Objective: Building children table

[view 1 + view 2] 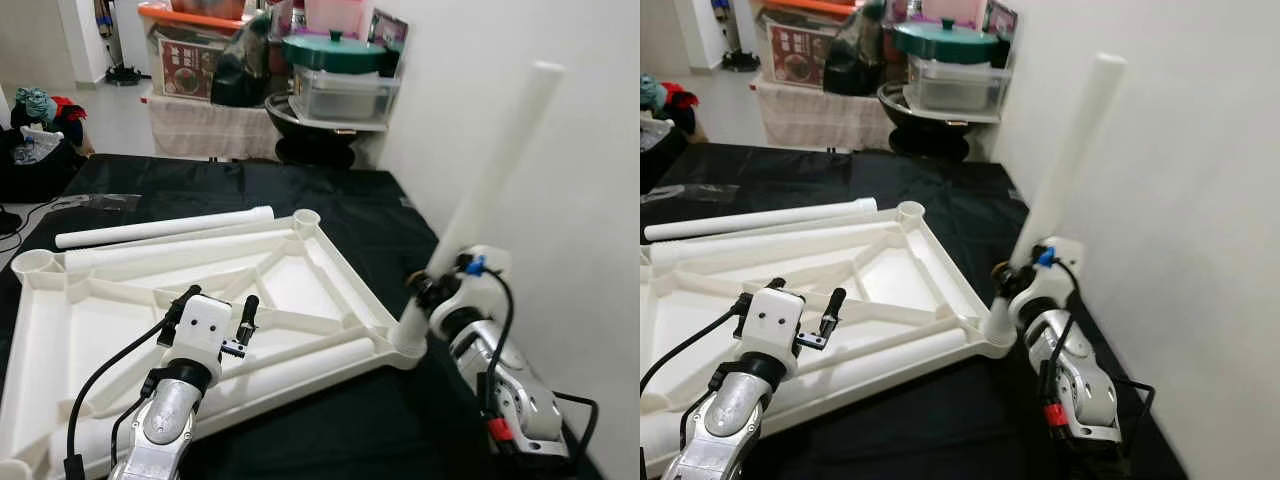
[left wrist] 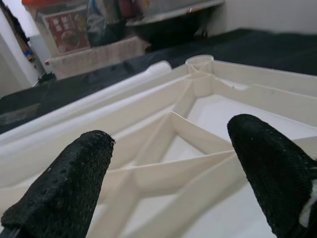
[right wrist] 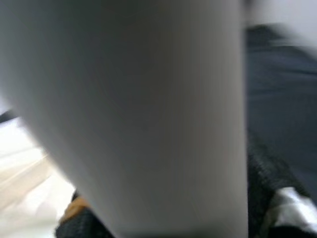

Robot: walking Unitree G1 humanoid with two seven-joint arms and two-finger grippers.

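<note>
The right hand (image 1: 428, 285) grips a white leg (image 1: 490, 170) entering the upturned tabletop's (image 1: 300, 280) four-o'clock corner socket; leaning toward one o'clock, it may jam. The left hand (image 1: 212, 312) hovers open above.

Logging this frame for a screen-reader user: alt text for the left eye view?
The right tool holds a white table leg tilted in the corner socket of an upturned white tabletop on black sheeting. The left tool hovers open above the tabletop; another leg lies beyond.
</note>
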